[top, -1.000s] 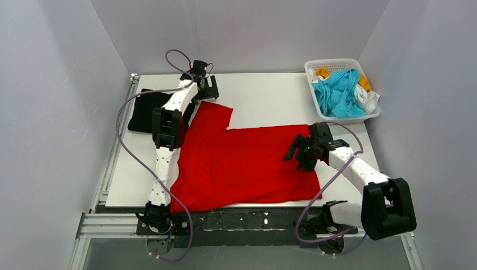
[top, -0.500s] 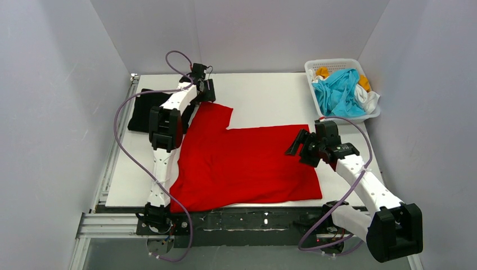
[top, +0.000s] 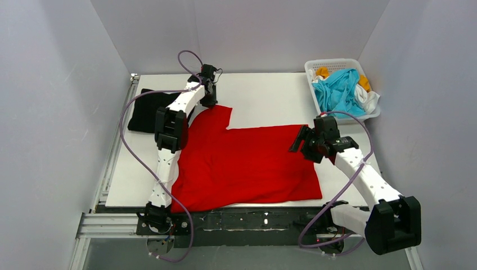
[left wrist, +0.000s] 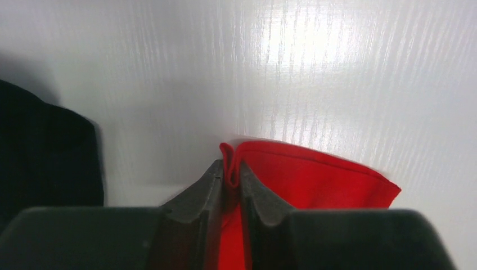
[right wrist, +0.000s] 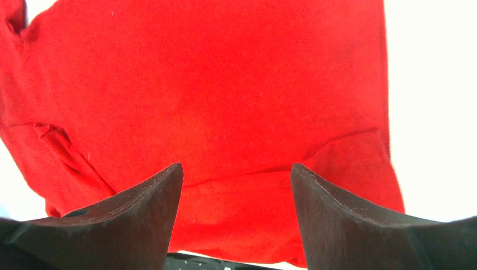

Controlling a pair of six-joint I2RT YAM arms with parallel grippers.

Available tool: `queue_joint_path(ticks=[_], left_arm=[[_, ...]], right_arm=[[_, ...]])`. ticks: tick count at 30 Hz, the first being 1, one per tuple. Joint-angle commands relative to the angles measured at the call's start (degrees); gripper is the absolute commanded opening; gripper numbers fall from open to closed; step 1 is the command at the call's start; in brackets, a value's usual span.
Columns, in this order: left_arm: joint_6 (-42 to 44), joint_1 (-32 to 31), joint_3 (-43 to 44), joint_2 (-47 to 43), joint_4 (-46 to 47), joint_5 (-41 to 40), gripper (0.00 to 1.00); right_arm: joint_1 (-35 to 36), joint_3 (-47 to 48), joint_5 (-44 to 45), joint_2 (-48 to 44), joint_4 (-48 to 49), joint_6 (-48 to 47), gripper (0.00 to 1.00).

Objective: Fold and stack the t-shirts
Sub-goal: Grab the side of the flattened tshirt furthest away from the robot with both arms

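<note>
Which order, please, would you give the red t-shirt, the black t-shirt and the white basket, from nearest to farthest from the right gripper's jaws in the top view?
From the right gripper, jaws open:
1. red t-shirt, spread mid-table, right beneath it.
2. white basket, at the far right corner.
3. black t-shirt, across the table on the far left.

The red shirt (top: 247, 163) is matt, soft cloth, like the black shirt (top: 140, 115). The white worktop (left wrist: 337, 67) has a fine ribbed grain with a soft sheen. The fingers (left wrist: 203, 194) look matt, dark and slightly grainy. The basket (top: 337, 63) is white plastic lattice.
</note>
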Motion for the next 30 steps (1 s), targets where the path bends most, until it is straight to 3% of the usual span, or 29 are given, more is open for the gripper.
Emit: queue_joint_path(ticks=[1, 3, 11, 18, 30], left_arm=[[1.2, 0.2, 0.4, 1.3, -9.8, -3.5, 0.09], [1.7, 0.2, 0.3, 0.1, -10.0, -4.4, 0.0], [1.0, 0.1, -3.5, -7.4, -8.9, -1.6, 0.0], [-1.9, 0.2, -9.0, -12.6, -7.2, 2.3, 0.0], [-4.7, 0.2, -17.3, -17.7, -4.4, 5.4, 0.0]], right_arm=[[-0.5, 9.5, 10.0, 3.3, -4.0, -1.8, 0.78], [-0.5, 14.8, 14.2, 7.1, -8.0, -1.8, 0.78], [-0.4, 39.9, 22.2, 31.4, -16.5, 0.0, 0.74], [-0.3, 68.6, 31.5, 57.7, -33.6, 1.3, 0.73], [-0.3, 67.4, 31.4, 66.3, -30.6, 3.3, 0.73]])
